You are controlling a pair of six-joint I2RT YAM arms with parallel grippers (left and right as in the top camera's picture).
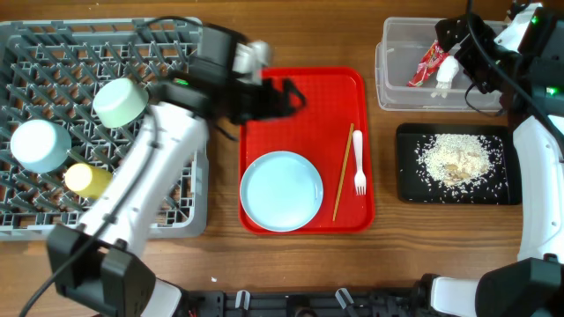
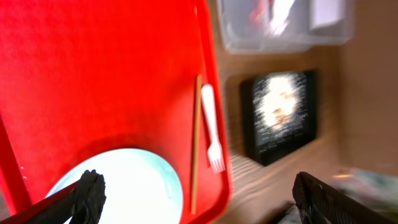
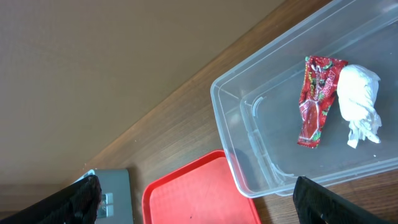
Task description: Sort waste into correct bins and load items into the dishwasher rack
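Note:
The grey dishwasher rack (image 1: 53,53) at the left holds a mint-green bowl (image 1: 119,101), a light blue bowl (image 1: 40,145) and a yellow cup (image 1: 86,179). The pale blue plate (image 1: 282,191), chopstick (image 1: 343,172) and white fork (image 1: 359,167) lie on the red serving tray. The clear tub (image 1: 392,88) holds the red wrapper (image 1: 429,63) and white napkin (image 1: 445,75). Rice scraps (image 1: 454,161) lie in the black tray (image 1: 410,189). My left gripper (image 1: 293,93) is open and empty above the red tray's far part, with the plate (image 2: 124,186) below it. My right gripper (image 1: 451,42) is open and empty above the tub (image 3: 227,118), near the wrapper (image 3: 316,99) and napkin (image 3: 359,102).
The red serving tray (image 1: 264,132) sits mid-table between the rack and the bins. The left arm's white link crosses the rack's right side. The black tray (image 2: 283,115) sits just right of the red tray, and wood table lies around them.

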